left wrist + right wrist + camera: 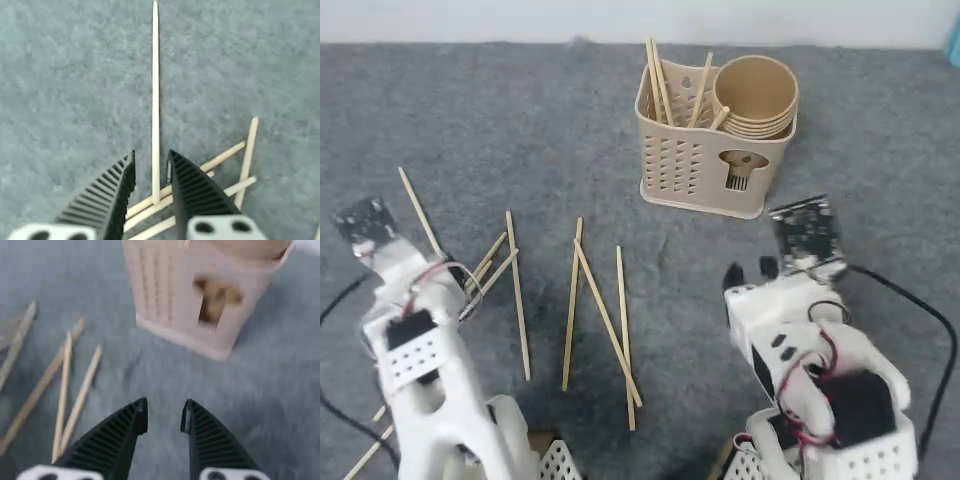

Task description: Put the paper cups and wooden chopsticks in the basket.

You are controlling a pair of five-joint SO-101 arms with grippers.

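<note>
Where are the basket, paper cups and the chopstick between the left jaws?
basket (692, 165), high view, perforated front wall
paper cups (756, 88), high view, top cup's inside
chopstick (155, 100), left wrist view, mid-shaft

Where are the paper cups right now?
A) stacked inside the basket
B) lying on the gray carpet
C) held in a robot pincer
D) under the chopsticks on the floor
A: the paper cups sit nested together inside the basket, next to a few chopsticks standing in it.
</note>
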